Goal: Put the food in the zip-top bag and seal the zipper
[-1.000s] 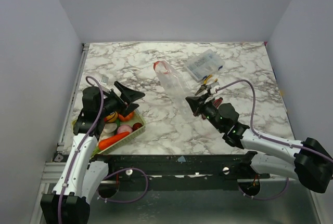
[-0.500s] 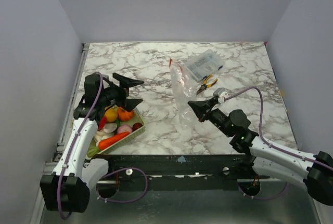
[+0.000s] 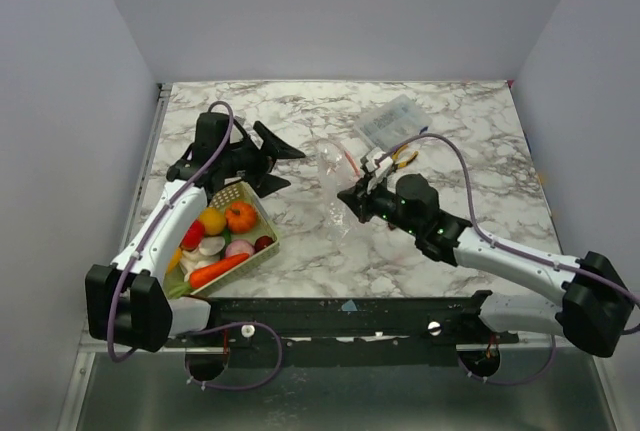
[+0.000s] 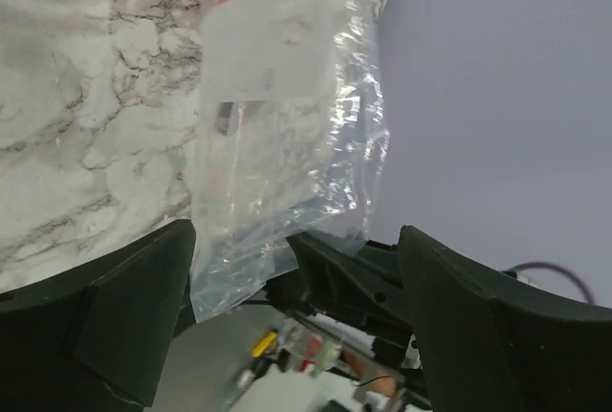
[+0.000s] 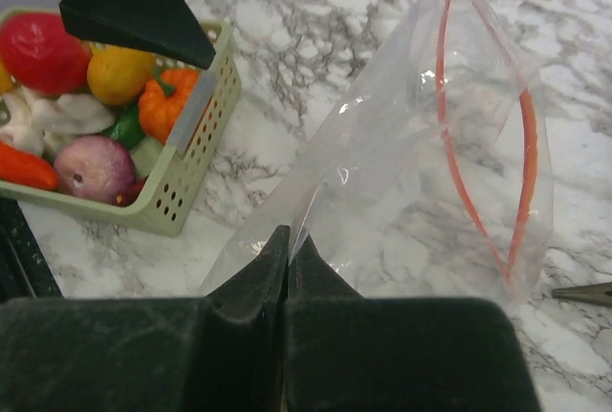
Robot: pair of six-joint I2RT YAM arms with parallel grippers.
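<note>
The right gripper (image 3: 352,201) is clamped on the bag (image 3: 338,171), pinching a thin fold of plastic part-way along its side. Its wrist view shows the two fingers pressed together with the film between them. From that pinch the bag runs toward the far side of the table (image 3: 310,246), so its long axis points roughly away from the arms and the mouth is the far end. The zipper (image 5: 442,77) gapes there in a narrow loop, unsealed. Whether that far end rests on the marble or hangs clear of it I cannot tell.

The left gripper (image 3: 293,169) stands just beside the bag on its left, jaws spread wide and holding nothing. Its own camera frames the bag's flank between the two fingers.

The food (image 3: 240,217) all lies in the basket (image 5: 191,178) at the near left, behind the left gripper and well apart from the bag's mouth. The left arm is plainly the nearer one to it.

To my eye, what matters is that the mouth opens up the table, away from the right gripper. Whether the left gripper next steadies the lip or fetches a piece, it has to come at that far end, not at the side it faces now.
</note>
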